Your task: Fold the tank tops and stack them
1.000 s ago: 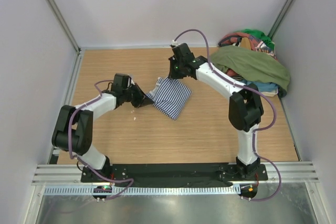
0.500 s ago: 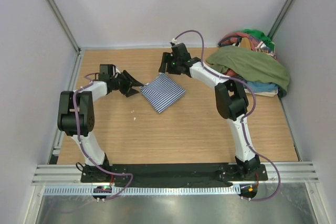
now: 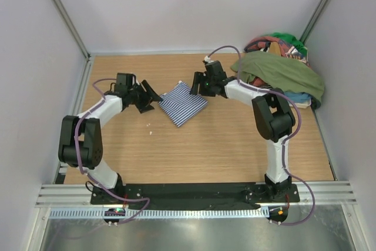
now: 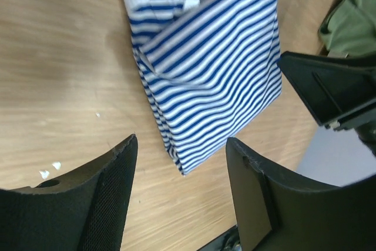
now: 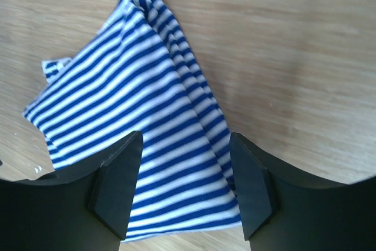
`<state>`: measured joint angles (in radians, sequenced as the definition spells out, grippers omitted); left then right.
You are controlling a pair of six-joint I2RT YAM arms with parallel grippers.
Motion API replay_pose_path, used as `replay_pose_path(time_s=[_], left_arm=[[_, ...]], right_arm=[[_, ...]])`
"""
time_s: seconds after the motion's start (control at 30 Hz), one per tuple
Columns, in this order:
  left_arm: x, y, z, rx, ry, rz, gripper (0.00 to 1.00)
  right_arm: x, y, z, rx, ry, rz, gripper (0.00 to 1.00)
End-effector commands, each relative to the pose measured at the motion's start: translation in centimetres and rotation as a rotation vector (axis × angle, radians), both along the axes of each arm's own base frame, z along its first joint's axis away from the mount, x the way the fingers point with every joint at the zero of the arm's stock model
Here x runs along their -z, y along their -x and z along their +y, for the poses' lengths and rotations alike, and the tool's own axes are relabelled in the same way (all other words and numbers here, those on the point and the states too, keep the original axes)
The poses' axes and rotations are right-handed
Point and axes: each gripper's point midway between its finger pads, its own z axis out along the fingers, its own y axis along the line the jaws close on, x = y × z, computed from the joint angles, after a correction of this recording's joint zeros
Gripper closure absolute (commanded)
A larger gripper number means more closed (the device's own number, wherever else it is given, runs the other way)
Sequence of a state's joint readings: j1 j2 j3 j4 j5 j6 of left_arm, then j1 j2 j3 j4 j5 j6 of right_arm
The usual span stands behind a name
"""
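Here the folded striped tank top [image 3: 183,103] lies flat on the counter [image 3: 205,145], between the left claw [image 3: 149,94] and the right claw [image 3: 193,87]. Both claws stand apart and hold nothing.

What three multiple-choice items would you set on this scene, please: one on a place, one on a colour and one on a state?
1. Where is the striped tank top?
A. On the floor
B. Folded on the table, between the left gripper and the right gripper
C. Hanging from one gripper

2. What colour is the draped tank top on the clothes pile?
A. Red
B. Yellow
C. Olive green

3. How do the grippers' jaws stand?
A. Both open, gripping nothing
B. Both shut on cloth
C. Left shut, right open

Answers:
1 B: the top view shows it lying on the wood with a gripper on either side.
2 C: it spreads green over the far right corner's heap.
3 A: each wrist view shows spread fingers, with the cloth lying free below.
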<state>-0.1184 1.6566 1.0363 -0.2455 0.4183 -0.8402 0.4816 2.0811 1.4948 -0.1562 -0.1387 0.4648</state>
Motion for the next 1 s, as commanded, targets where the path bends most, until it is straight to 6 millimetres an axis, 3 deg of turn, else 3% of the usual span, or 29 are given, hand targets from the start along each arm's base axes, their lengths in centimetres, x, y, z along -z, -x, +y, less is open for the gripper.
replay_pose_path(time_s=[0.0,0.17,0.37,0.53,0.57,0.73,0.97], left_arm=[[0.6,1.9,-0.4,0.031,-0.078,-0.011,0.37],[1.2,3.4,-1.4,0.064,-0.114,-0.020,0.32],[2.4,3.3,-1.8,0.068,-0.125,-0.014,0.32],[2.9,2.9,-1.9,0.071,-0.131,-0.010,0.32],[3.0,2.7,-1.8,0.071,-0.138,-0.009,0.32],[3.9,1.2,-1.7,0.067,-0.167,0.000,0.35],[5.2,-0.3,-1.5,0.055,-0.205,0.035,0.56]], right_arm=[[-2.6,0.6,0.0,-0.030,-0.061,-0.072,0.34],[-0.7,3.3,0.1,-0.070,-0.106,0.001,0.36],[-0.6,6.2,1.1,-0.138,-0.176,0.033,0.48],[-1.7,9.7,2.0,-0.204,-0.155,0.019,0.46],[-1.3,10.3,1.5,-0.196,-0.147,0.027,0.44],[-3.5,9.0,-2.2,-0.040,-0.069,-0.112,0.32],[-3.2,8.8,-6.1,0.112,-0.053,-0.199,0.33]])
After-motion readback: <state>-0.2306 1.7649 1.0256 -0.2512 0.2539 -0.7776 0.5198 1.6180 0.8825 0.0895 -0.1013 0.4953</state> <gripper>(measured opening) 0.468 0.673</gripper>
